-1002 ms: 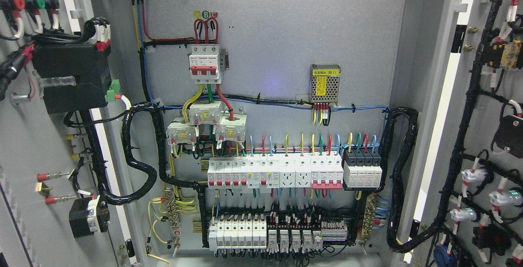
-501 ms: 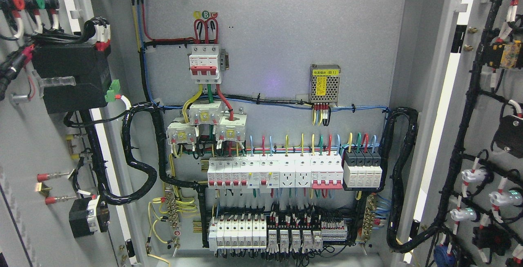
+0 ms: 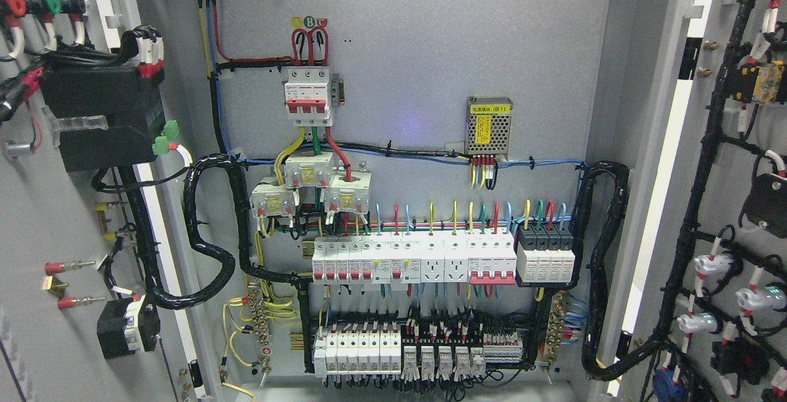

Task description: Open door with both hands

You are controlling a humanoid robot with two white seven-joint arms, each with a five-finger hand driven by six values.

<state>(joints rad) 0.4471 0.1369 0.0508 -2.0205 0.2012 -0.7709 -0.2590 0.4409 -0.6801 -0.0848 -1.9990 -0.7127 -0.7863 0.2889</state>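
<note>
I see both grey metal cabinet doors, left door (image 3: 37, 217) and right door (image 3: 738, 205), swung wide beside the grey wired back panel (image 3: 424, 51); neither robot hand is visible, state unknown.

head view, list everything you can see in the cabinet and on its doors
left door: one, grey, swung open at the left edge
black box: one, on the left door's upper part
small black box: one, lower on the left door
right door: one, grey, open at the right edge, black wiring and white lamp backs on it
back panel: one, grey, centre
main breaker: one, white and red, upper centre
metal mesh box: one, silver with a yellow label, right of the breaker
upper breaker row: one row, white with red levers, black units at its right end
lower breaker row: one row, white, near the bottom
black cable bundles: two, looping at the panel's left and right sides
robot hands: none in view
</note>
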